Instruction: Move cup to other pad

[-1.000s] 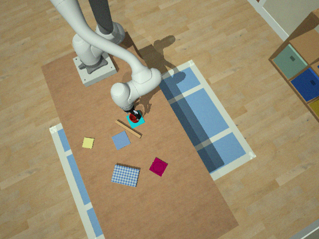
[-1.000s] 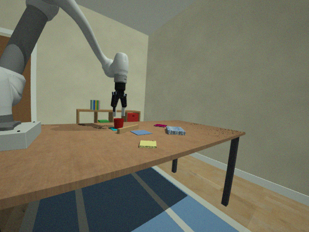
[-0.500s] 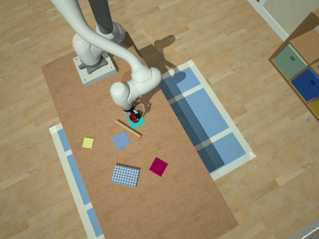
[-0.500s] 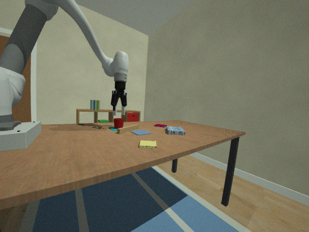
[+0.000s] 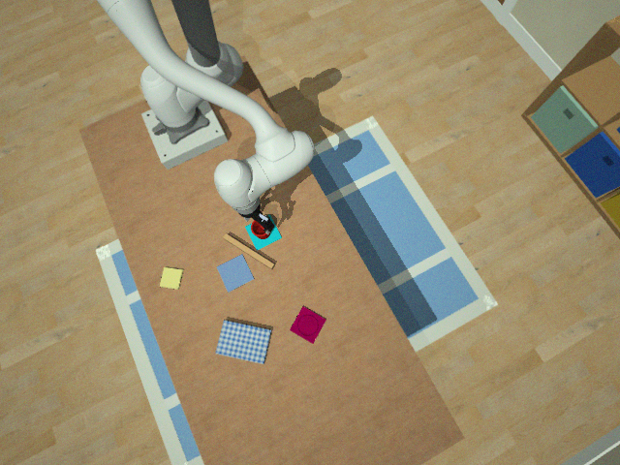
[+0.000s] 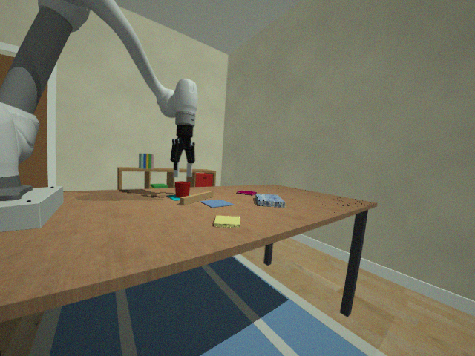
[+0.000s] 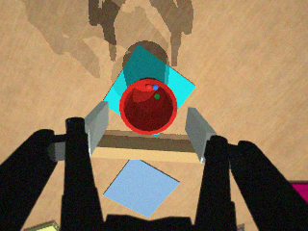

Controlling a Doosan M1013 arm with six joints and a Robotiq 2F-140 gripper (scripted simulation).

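The arm reaches from its base at 10 o'clock toward centre, wrist pointing straight down. The gripper (image 6: 182, 173) hangs above the surface, fingers apart, holding nothing.

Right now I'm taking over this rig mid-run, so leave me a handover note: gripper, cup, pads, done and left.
Gripper: open, empty, hovering above the cup.
Cup: upright on the cyan pad, marbles inside.
Rail lies between it and the light blue pad, which is bare.
Done: cup set down on the cyan pad and released.
Left, likely: nothing.
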